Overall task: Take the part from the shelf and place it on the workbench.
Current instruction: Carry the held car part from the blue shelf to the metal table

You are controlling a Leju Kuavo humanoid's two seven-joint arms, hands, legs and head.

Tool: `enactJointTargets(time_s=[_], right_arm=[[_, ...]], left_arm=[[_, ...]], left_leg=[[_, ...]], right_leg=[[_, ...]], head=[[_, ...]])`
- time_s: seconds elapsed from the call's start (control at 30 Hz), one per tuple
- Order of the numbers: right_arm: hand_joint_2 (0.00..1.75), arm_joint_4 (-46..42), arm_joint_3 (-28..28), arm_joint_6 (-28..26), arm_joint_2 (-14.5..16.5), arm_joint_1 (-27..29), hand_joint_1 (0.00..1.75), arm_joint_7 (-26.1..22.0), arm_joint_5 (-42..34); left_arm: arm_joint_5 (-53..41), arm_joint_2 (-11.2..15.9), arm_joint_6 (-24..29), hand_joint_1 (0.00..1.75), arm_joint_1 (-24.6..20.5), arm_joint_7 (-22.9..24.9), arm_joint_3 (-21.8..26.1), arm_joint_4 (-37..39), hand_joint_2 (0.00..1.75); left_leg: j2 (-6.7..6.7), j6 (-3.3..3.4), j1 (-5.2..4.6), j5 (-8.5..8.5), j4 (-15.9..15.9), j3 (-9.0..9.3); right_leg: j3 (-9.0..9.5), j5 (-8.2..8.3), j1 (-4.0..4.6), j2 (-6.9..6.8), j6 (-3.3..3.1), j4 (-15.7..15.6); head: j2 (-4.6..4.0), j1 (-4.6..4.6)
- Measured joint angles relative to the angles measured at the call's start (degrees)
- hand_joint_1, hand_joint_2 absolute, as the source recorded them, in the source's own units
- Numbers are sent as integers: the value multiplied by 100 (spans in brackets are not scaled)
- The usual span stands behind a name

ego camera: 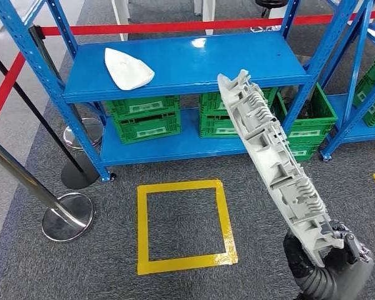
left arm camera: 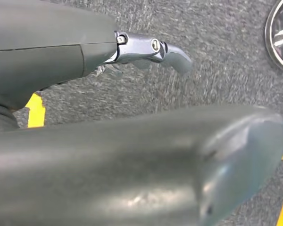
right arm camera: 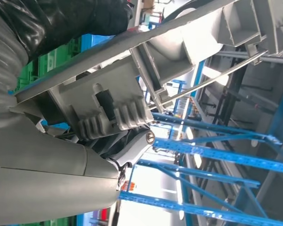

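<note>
Right hand [ego camera: 334, 265] grips the long grey ribbed plastic part [ego camera: 275, 150] by its lower end — lifted off the blue shelf [ego camera: 185, 65], tilted in mid-air. Pick done; workbench placement remains. Left hand [left arm camera: 147, 47] holds nothing, fingers apart.

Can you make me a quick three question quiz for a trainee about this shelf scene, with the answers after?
1. True or false: the right hand holds the long grey part.
2. What lies on the top shelf? A) a white part B) a green crate C) a red cone
3. Fill in: the yellow tape square is on the ____.

Key: 1 true. 2 A, the white part; the green crates sit on the lower shelf. 3 floor.
</note>
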Motion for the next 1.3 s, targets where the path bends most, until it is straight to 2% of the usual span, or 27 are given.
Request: enactJointTargets(time_s=[0.1, 0.13, 0.17, 0.2, 0.27, 0.33, 0.4, 0.43, 0.47, 0.5, 0.6, 0.63, 0.67, 0.7, 0.77, 0.83, 0.9, 0.97, 1.0, 1.03, 1.1, 1.13, 1.17, 1.2, 1.23, 1.27, 1.3], right_arm=[[175, 16, 10, 3, -7, -18, 175, -2, -7], [175, 26, 13, 7, -11, -19, 175, 0, -13], [175, 36, 13, 14, -16, -19, 175, 2, -20], [175, 46, 13, 28, -19, -21, 175, 2, -26], [175, 61, 12, 63, -21, -40, 175, 2, -37], [175, 70, 13, 98, -21, -66, 175, 2, -45], [175, 81, 13, 130, -21, -86, 175, 1, -50], [175, 89, 11, 147, -21, -95, 175, 1, -51], [175, 98, 10, 163, -22, -107, 175, 1, -52], [175, 107, 10, 179, -22, -116, 175, 1, -52], [175, 137, 13, 218, -21, -130, 175, 1, -52], [175, 148, 13, 226, -21, -131, 175, 1, -52], [175, 159, 12, 232, -21, -133, 175, 2, -52], [175, 169, 12, 236, -21, -133, 175, 2, -52], [175, 180, 11, 242, -21, -132, 175, 3, -52], [175, 182, 10, 244, -21, -135, 175, 3, -52], [175, 183, 11, 247, -21, -141, 175, 2, -52], [175, 186, 11, 260, -22, -142, 175, 1, -53], [175, 188, 12, 268, -23, -142, 175, 1, -55], [175, 192, 12, 278, -23, -143, 175, 1, -58], [175, 207, 15, 297, -23, -149, 175, 1, -65], [175, 217, 15, 306, -23, -152, 175, 1, -68], [175, 227, 16, 314, -23, -154, 175, 1, -71], [175, 237, 16, 322, -23, -155, 175, 1, -75], [175, 243, 16, 331, -23, -158, 175, 2, -79], [175, 246, 16, 339, -23, -163, 175, 2, -82], [175, 247, 16, 348, -23, -175, 175, 3, -84]], left_arm=[[-2, 1, 0, 0, -9, 0, 4, 2, 0], [-3, 0, 0, 0, -10, -1, 7, 3, 0], [-6, -1, -1, 0, -11, -1, 13, 3, 0], [-11, -3, -1, 0, -13, -1, 22, 4, 0], [-28, -7, -2, 0, -18, -1, 48, 5, 0], [-44, -10, -2, 0, -21, -1, 73, 6, 0], [-58, -9, -2, 0, -20, -1, 93, 6, 0], [-65, -4, -1, 0, -16, -1, 103, 6, 0], [-68, 1, -1, 0, -12, -1, 112, 6, 0], [-71, 3, -1, 0, -5, -1, 119, 7, 0], [-77, -1, -2, 0, -2, -1, 145, 8, 0], [-78, -1, -2, 0, -8, -1, 154, 8, 0], [-78, 2, -2, 0, -14, -1, 161, 8, 0], [-78, 5, -2, 0, -18, -1, 168, 8, 0], [-78, 9, -2, 0, -22, -1, 187, 8, 0], [-78, 10, -2, 0, -30, -1, 201, 8, 0], [-78, 10, -7, 0, -35, -1, 207, 8, 0], [-81, 7, -21, 0, -31, 0, 217, 9, 0], [-84, 4, -36, 0, -31, 0, 221, 9, 0], [-87, 3, -51, 0, -34, 0, 226, 9, 0], [-91, 4, -77, 0, -44, -1, 229, 8, 0], [-92, 5, -81, 0, -47, -1, 231, 8, 0], [-95, 6, -81, 0, -50, -1, 232, 8, 0], [-100, 5, -81, 0, -54, -1, 233, 8, 0], [-105, 3, -81, 0, -56, -1, 233, 8, 0], [-114, 1, -81, 0, -61, -1, 233, 8, 0], [-122, -3, -82, 0, -66, -1, 233, 8, 0]], left_leg=[[28, 61, 6, 119, 47, -199], [35, 60, 3, 148, 92, -283], [40, 55, 1, 178, 144, -373], [43, 45, 1, 208, 199, -468], [42, 9, 4, 264, 315, -644], [40, -46, -8, 331, 404, -762], [38, -105, -13, 420, 425, -810], [33, -134, -7, 449, 424, -824], [25, -168, 1, 392, 453, -845], [16, -205, 8, 224, 551, -875], [2, -297, 46, -656, 1407, -1000], [1, -315, 59, -798, 1721, -1012], [1, -326, 68, -788, 1907, -973], [1, -330, 76, -656, 1907, -854], [-4, -313, 88, -335, 1334, -377], [-25, -269, 75, -314, 505, 141], [-41, -207, 45, -385, 143, 302], [-21, -120, 38, -283, 109, 196], [-5, -66, 42, -210, 96, 125], [13, -19, 47, -131, 83, 41], [33, 45, 31, 14, 99, -129], [41, 56, 16, 85, 117, -227], [49, 62, 0, 154, 143, -333], [54, 62, -14, 219, 176, -448], [57, 56, -25, 279, 214, -562], [57, 46, -32, 335, 256, -660], [54, 29, -43, 388, 300, -746]], right_leg=[[-282, -697, -3, 32, 59, 980], [-322, -789, -5, 33, 76, 1271], [-286, -754, -5, 32, 89, 1401], [-154, -617, -7, 32, 95, 1331], [325, -367, -12, 31, 91, 699], [752, -386, 3, 40, 49, 34], [830, -425, 28, 51, -14, -178], [775, -384, 18, 43, -57, -174], [725, -344, 9, 32, -105, -187], [672, -286, -3, 19, -163, -197], [482, -88, -13, -2, -248, -193], [404, -20, -13, -6, -246, -178], [319, 45, -13, -8, -239, -157], [216, 105, -15, -9, -230, -130], [39, 203, -19, -8, -197, -74], [-71, 296, -9, -7, -134, -38], [-114, 415, -10, -11, -50, -58], [-156, 463, -23, -2, 25, -84], [-207, 338, -27, 10, 52, -16], [-278, 105, -28, 22, 70, 152], [-415, -503, -32, 33, 94, 787], [-445, -672, -32, 34, 103, 1146], [-422, -693, -31, 34, 107, 1412], [-333, -581, -30, 34, 103, 1527], [-160, -397, -27, 34, 89, 1447], [106, -257, -21, 34, 66, 1175], [460, -248, -7, 31, 36, 739]], head=[[0, 56], [0, 59], [0, 61], [0, 64], [0, 67], [0, 61], [0, 54], [0, 54], [0, 55], [0, 43], [0, -15], [0, -27], [0, -32], [0, -37], [0, -45], [0, -44], [0, -42], [0, -39], [0, -29], [0, -15], [0, 21], [0, 32], [0, 38], [0, 40], [0, 39], [0, 38], [0, 41]])
